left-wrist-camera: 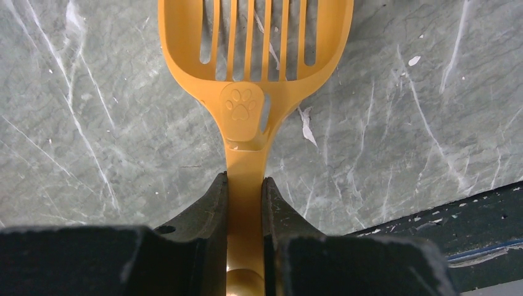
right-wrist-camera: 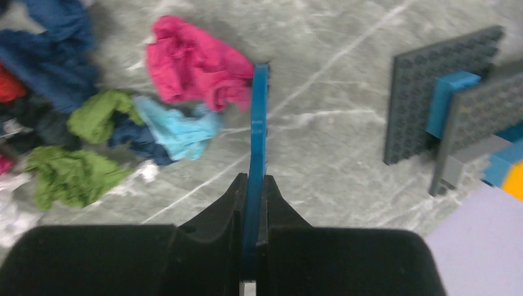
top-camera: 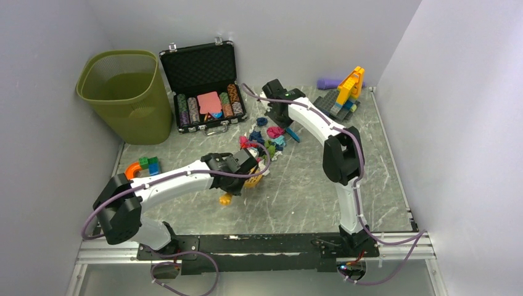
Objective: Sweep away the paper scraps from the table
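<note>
Nearest to me, the left end effector (left-wrist-camera: 245, 185) is pinched tight on the handle of an orange slotted scoop (left-wrist-camera: 247, 111). The scoop's head reaches out over bare bench (top-camera: 308, 185), and no paper shows through the slots I can see. Just beyond it, mid-bench, lie the paper scraps (top-camera: 266, 140), a loose heap of pink, green, blue and red wads, none of them in the scoop yet. On the far side of the heap the right end effector (right-wrist-camera: 253, 185) is clamped on a thin blue strip (right-wrist-camera: 259, 123), whose tip sits just beside a pink wad. To my eye this is the gathering step, with pusher and scoop bracketing the heap. The next move seems to call for the scoop's mouth to be turned to the wads, lip flat on the bench, while the strip drags them in. Farther back stands a green waste bin (top-camera: 126, 95), the likely place to tip them.
</note>
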Controlling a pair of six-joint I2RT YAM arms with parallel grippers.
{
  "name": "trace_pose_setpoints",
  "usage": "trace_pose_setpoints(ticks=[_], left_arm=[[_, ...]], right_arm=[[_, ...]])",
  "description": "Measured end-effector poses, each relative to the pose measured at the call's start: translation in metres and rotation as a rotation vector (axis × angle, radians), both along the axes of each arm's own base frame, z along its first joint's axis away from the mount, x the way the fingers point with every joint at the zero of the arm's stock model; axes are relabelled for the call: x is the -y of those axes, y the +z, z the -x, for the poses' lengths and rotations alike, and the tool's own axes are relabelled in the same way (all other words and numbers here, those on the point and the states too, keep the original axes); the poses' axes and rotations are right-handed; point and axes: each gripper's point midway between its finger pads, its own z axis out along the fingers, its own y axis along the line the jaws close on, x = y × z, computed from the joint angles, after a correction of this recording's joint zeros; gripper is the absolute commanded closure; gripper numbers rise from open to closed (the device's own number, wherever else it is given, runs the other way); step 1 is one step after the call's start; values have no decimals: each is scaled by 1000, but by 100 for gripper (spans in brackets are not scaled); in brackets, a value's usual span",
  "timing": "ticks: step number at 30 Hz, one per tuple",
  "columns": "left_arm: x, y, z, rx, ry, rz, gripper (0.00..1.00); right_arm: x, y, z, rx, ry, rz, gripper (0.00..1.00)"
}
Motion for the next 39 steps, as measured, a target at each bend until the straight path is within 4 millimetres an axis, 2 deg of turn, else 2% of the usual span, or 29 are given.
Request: trace_pose_setpoints(ticks=[4, 7, 15, 17, 22, 28, 33, 39], left_arm=[[2, 1, -2, 2, -4, 0, 100], [1, 0, -3, 2, -10, -7, 100], [-1, -1, -26, 13, 20, 41, 100], [-5, -4, -25, 0, 12, 25, 100], [-1, -8, -30, 9, -5, 22, 100], [6, -10, -37, 48, -21, 52, 100], [6, -19, -38, 83, -33, 58, 100], [10, -14, -34, 159, -62, 54, 100]], right_arm=[[-22, -14, 19, -63, 93, -34, 100], [-41, -21, 43, -112, 179, -72, 100], [-99, -4, 118, -212, 408, -232, 100], [-107, -3, 127, -233, 429, -269, 100], [-107, 1, 141, -280, 434, -330, 100], [-98, 6, 145, -300, 362, -349, 100], [-86, 30, 137, -256, 269, -404, 100], [-63, 59, 125, -144, 158, -420, 100]])
